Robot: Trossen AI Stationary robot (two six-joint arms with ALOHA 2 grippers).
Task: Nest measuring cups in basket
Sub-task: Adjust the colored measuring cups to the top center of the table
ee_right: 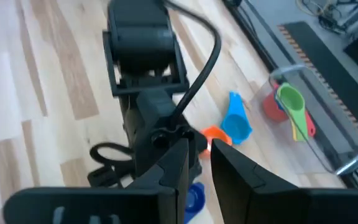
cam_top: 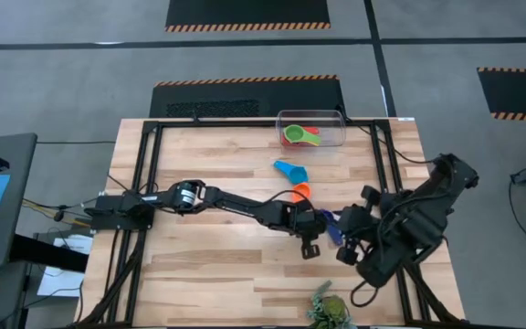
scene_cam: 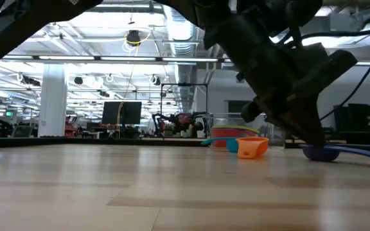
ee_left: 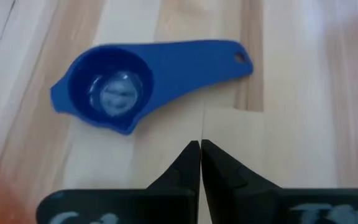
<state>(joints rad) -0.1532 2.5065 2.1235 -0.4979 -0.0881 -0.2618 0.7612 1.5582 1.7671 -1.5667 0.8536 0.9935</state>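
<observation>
A dark blue measuring cup (ee_left: 107, 93) lies upright on the wood table, its flat handle (ee_left: 191, 59) stretched out sideways. My left gripper (ee_left: 201, 148) is shut just short of it, pointing slantwise down and touching nothing. In the high view that gripper (cam_top: 316, 228) sits beside the dark blue cup (cam_top: 334, 230). An orange cup (cam_top: 300, 191) and a light blue cup (cam_top: 290, 171) lie farther back. The clear basket (cam_top: 336, 137) at the far edge holds green and red cups (cam_top: 301, 135). My right gripper (ee_right: 199, 155) hovers above, slightly open, with nothing between its fingers.
A green leafy plant (cam_top: 329, 309) sits at the table's near edge. The two arms crowd the middle right of the table. Bare wood lies on the left half and between the loose cups and the basket.
</observation>
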